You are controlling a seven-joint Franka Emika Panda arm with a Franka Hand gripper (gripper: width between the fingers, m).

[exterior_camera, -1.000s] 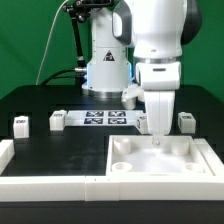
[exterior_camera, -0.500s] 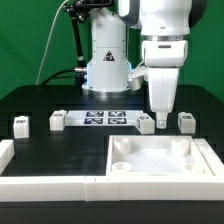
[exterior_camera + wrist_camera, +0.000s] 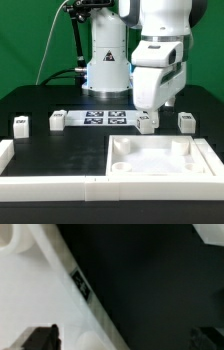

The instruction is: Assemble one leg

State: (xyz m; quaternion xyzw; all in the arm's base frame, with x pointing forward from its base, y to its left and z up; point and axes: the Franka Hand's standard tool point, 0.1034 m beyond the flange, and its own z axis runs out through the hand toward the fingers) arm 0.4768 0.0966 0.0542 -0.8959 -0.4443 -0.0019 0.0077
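Note:
Four small white legs with marker tags stand in a row on the black table: one (image 3: 20, 124) at the exterior view's left, one (image 3: 57, 120) beside the marker board, one (image 3: 146, 123) just left of my gripper, one (image 3: 185, 121) at the right. My gripper (image 3: 144, 108) hangs straight down just right of the third leg, at the far edge of the large white tray-like piece (image 3: 160, 160). In the wrist view my gripper (image 3: 122, 339) is open and empty, its fingertips (image 3: 40, 337) wide apart. That view shows a white part (image 3: 35, 291) with a tag on its edge.
The marker board (image 3: 108, 118) lies flat behind the tray-like piece, in front of the robot base (image 3: 105, 65). A white raised border (image 3: 40, 182) runs along the front and the exterior view's left of the table.
My gripper has risen, turned and shifted slightly toward the exterior view's right, beside the third leg. The parts have not moved.

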